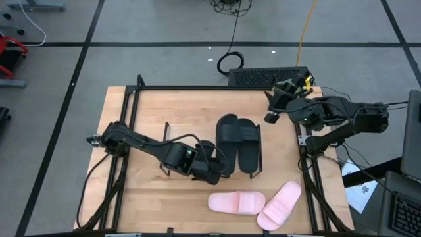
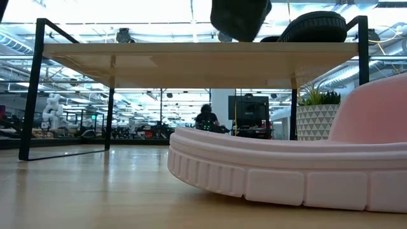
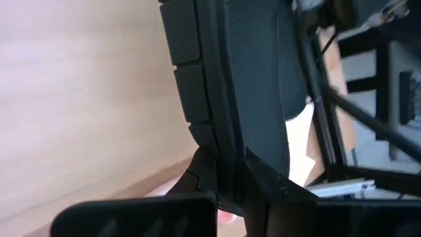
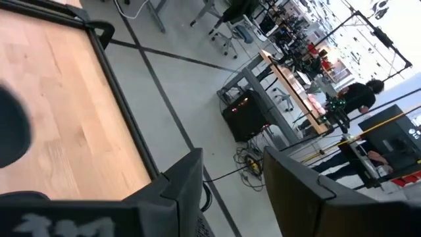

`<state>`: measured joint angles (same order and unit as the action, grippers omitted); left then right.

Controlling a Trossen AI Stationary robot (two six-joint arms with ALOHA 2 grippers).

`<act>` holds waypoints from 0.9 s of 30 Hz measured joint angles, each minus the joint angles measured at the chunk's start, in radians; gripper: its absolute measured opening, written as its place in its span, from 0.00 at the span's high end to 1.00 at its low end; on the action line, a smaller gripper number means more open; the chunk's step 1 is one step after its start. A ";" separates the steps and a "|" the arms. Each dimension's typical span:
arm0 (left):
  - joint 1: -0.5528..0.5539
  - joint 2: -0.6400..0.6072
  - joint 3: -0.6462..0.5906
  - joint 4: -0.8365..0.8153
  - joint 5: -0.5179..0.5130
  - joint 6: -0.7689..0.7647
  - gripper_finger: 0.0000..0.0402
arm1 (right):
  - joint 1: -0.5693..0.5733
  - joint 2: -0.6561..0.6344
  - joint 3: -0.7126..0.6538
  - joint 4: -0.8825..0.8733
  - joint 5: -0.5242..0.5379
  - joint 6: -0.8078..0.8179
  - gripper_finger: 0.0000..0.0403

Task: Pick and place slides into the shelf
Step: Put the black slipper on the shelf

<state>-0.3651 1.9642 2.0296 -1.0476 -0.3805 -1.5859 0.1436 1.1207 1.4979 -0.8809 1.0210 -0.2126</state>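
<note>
Black and side by side, two slides [image 1: 238,139] are at the centre of the high view, the right-hand one lying on the shelf's [image 1: 151,112] light wooden top and the left-hand one held tilted just above it, and the left gripper [image 1: 220,168] sits low at the heel end of the left-hand black slide [image 1: 227,131], its fingers [image 3: 204,172] pinching that slide's edge. Pale pink, the other two slides [image 1: 256,203] lie on the table in the lower right of the high view, one flat, one angled, ends nearly touching. At the upper right, the right gripper [image 1: 271,105] hovers over the table's back right corner with its fingers [image 4: 187,178] partly spread on nothing.
</note>
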 joint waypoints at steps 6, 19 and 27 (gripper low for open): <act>0.012 0.014 -0.001 -0.001 0.025 -0.013 0.96 | 0.000 -0.034 0.000 -0.044 -0.001 0.018 0.63; 0.039 0.012 -0.054 -0.037 0.055 -0.059 0.96 | 0.000 -0.060 0.000 -0.084 -0.001 0.018 0.63; 0.061 0.012 -0.155 0.141 0.071 -0.053 0.96 | 0.000 -0.066 0.000 -0.083 -0.001 0.015 0.63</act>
<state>-0.3043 1.9766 1.8745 -0.9065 -0.3096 -1.6386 0.1436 1.0542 1.4979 -0.9637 1.0195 -0.1976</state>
